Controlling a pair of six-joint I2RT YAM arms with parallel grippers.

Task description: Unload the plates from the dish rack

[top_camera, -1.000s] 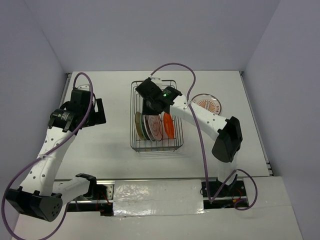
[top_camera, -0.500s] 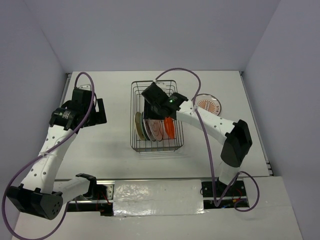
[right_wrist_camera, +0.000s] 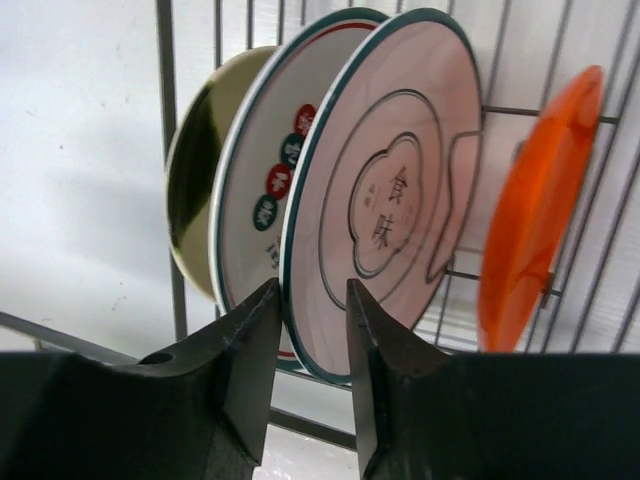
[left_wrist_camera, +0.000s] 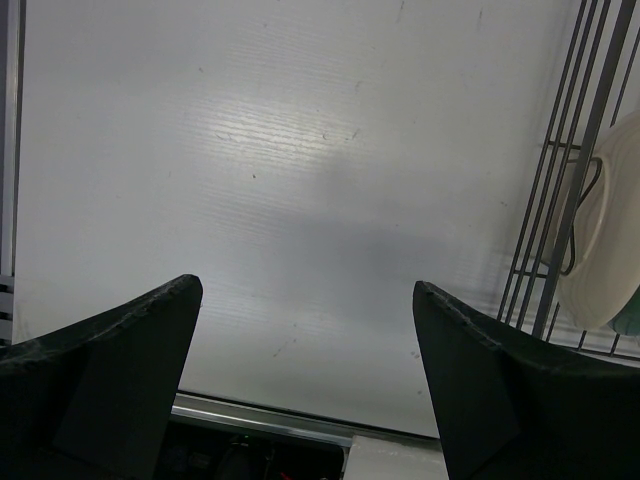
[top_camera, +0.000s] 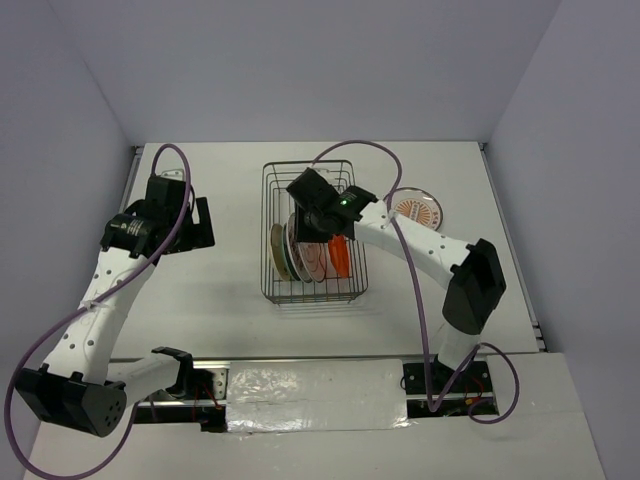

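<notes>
1. The white worktop [top_camera: 230,200] carries everything, with pale walls on three sides.
2. The dish rack [top_camera: 312,297], a dark wire basket, sits near the middle of the worktop, slightly toward the right arm's side.
3. The right arm [top_camera: 420,245] reaches in over the rack from the right. The left arm [top_camera: 100,290] is bent over the bare worktop, well apart from the rack on its left.
4. Four plates [top_camera: 310,255] stand on edge in the near half of the rack, side by side. From left to right in the right wrist view they are an olive plate [right_wrist_camera: 195,170], a white plate [right_wrist_camera: 265,190] with red and green dots, a pink plate [right_wrist_camera: 390,190] with printed characters, and an orange plate [right_wrist_camera: 535,210], which stands a little apart.
5. A fifth, patterned plate [top_camera: 415,208] lies flat on the worktop just right of the rack.
6. The right pincer [right_wrist_camera: 310,290] is down inside the rack. Its fingers stand narrowly apart on either side of the pink plate's rim, and I cannot tell whether they press on it.
7. The left pincer [left_wrist_camera: 307,285] is spread wide and holds nothing. It hangs over the worktop, with the rack's wires at the right edge of its view.
</notes>
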